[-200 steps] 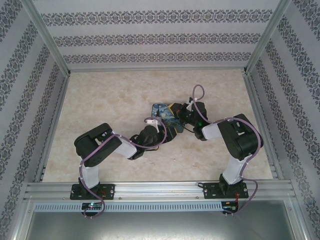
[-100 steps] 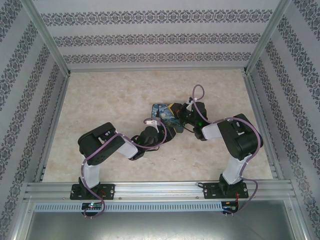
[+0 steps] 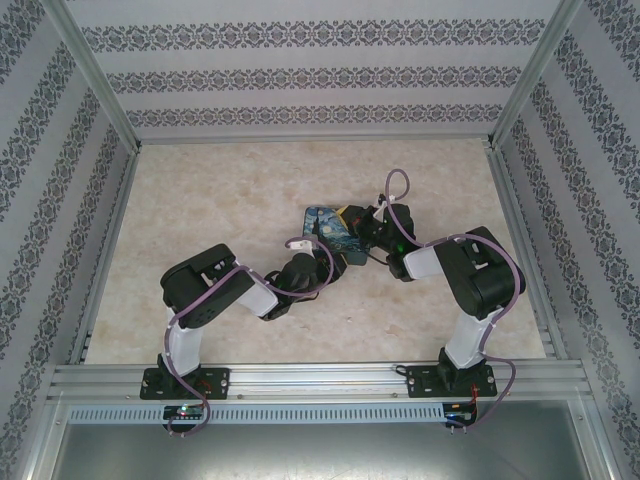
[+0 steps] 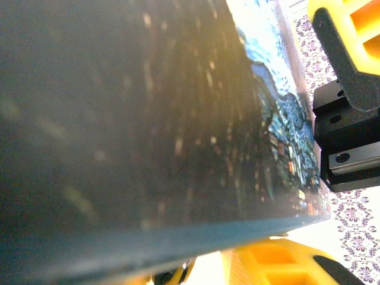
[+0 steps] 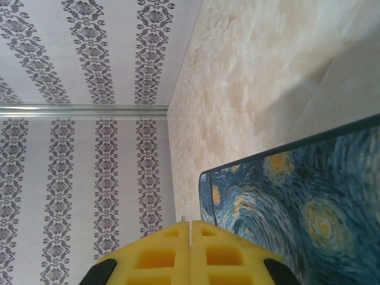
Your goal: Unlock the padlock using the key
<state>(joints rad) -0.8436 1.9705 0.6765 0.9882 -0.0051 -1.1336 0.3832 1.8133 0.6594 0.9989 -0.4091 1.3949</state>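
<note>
The starry-night box (image 3: 328,226) lies mid-table between both arms. My left gripper (image 3: 330,256) is at its near edge; in the left wrist view the box (image 4: 178,119) sits between the two yellow fingers (image 4: 350,35), with a slit of wallpaper showing between the upper finger and the box. At the box's right side my right gripper (image 3: 363,230) is shut (image 5: 190,228), and a tiny grey sliver, the key (image 5: 183,219), pokes out between its tips beside the box's corner (image 5: 309,208). The padlock is hidden.
The marble-patterned table (image 3: 200,200) is walled by patterned panels (image 3: 300,70) on three sides. An aluminium rail (image 3: 320,378) runs along the near edge. Purple cables (image 3: 398,185) loop from the arms.
My left arm has pushed a little further right toward the box and its jaws have narrowed around it. The right arm and the box have not visibly moved.
</note>
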